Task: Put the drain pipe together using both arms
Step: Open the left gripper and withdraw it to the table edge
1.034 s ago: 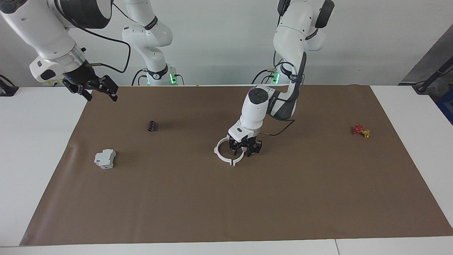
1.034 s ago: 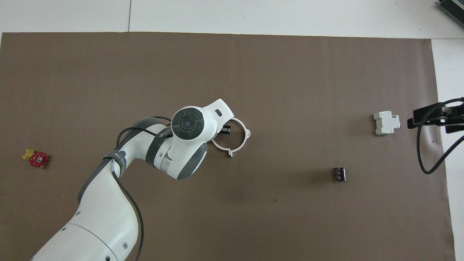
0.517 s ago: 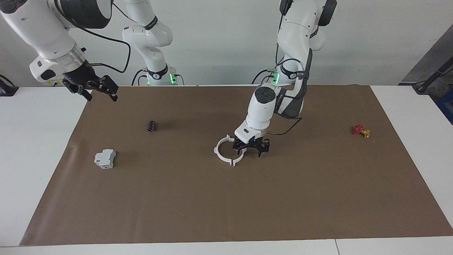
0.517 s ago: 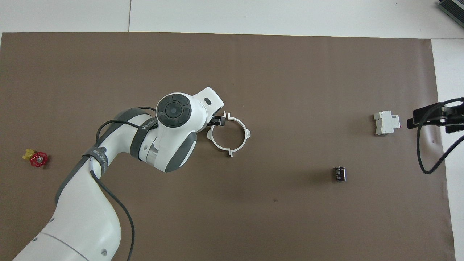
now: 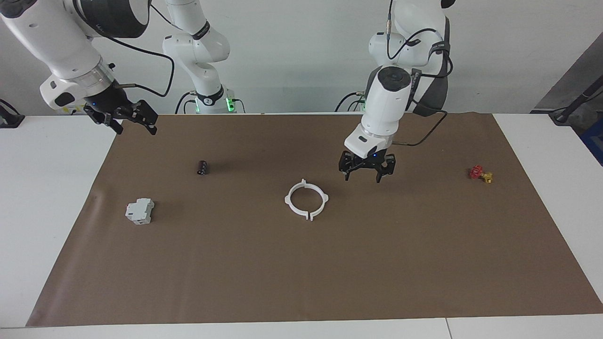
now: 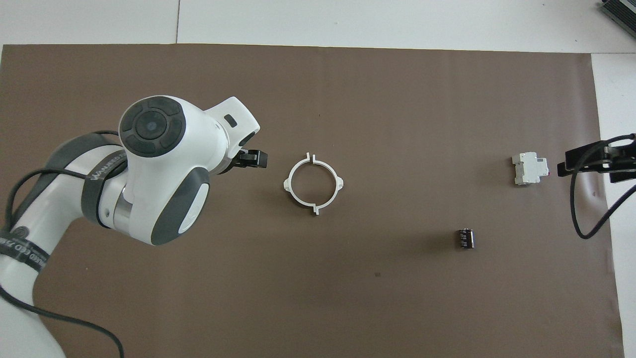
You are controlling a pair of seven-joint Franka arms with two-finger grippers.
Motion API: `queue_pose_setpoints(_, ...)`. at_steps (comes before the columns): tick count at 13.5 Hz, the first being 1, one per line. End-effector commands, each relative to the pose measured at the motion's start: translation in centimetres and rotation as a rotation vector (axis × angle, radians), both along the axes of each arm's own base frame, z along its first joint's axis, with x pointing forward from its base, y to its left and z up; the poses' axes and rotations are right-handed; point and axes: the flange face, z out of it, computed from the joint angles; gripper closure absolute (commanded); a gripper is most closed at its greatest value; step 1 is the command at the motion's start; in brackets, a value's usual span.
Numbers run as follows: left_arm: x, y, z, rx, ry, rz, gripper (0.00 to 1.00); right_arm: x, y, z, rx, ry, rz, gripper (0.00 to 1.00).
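Evidently the drain pipe (image 5: 306, 200) is light, thin, stiff plastic, best pinched across its rim; left tool (image 5: 366, 169) and right tool (image 5: 126, 117) hang open, empty.

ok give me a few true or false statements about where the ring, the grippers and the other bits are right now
1. The drain pipe lies flat on the brown mat as a ring with a gap in it, with no gripper touching it. True.
2. The left gripper is shut on the ring. False: it is open and raised over the mat, toward the left arm's end from the ring.
3. The right gripper is open, up at the mat's edge at the right arm's end. True.
4. The small dark cylinder sits inside the ring. False: it lies apart, nearer the robots, toward the right arm's end.
5. The grey-white block is stacked on the cylinder. False: it rests on the mat by itself.
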Motion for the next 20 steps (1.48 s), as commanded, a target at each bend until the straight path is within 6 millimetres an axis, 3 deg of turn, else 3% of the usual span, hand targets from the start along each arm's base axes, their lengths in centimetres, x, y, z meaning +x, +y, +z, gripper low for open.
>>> queue_pose_setpoints(1, 0.6, 3.4, 3.8, 0.023, 0.057, -0.051, 0.0, -0.5, 0.3, 0.3, 0.008, 0.01, -0.007, 0.0)
queue_pose_setpoints(3, 0.7, 6.6, 7.2, -0.009, 0.077, -0.083, 0.0, -0.5, 0.4, 0.3, 0.008, 0.009, -0.006, 0.0)
queue_pose_setpoints(6, -0.2, 12.9, 10.5, -0.009, 0.081, -0.072, 0.0, -0.6, 0.5, 0.4, 0.009, 0.012, -0.004, 0.0)
queue_pose_setpoints(10, -0.9, 17.3, 12.0, -0.031, 0.102, 0.006, 0.0, -0.7, 1.4, 0.6, 0.009, 0.007, 0.013, 0.0)
queue_pose_setpoints(16, -0.6, 18.2, 12.2, -0.032, 0.086, 0.034, 0.0, -0.6, 1.5, 0.8, 0.008, -0.006, 0.012, 0.0)
queue_pose_setpoints(20, 0.1, 18.8, 12.9, -0.024, 0.024, 0.039, 0.0, -0.5, 3.7, 1.0, 0.008, -0.011, 0.058, 0.0)
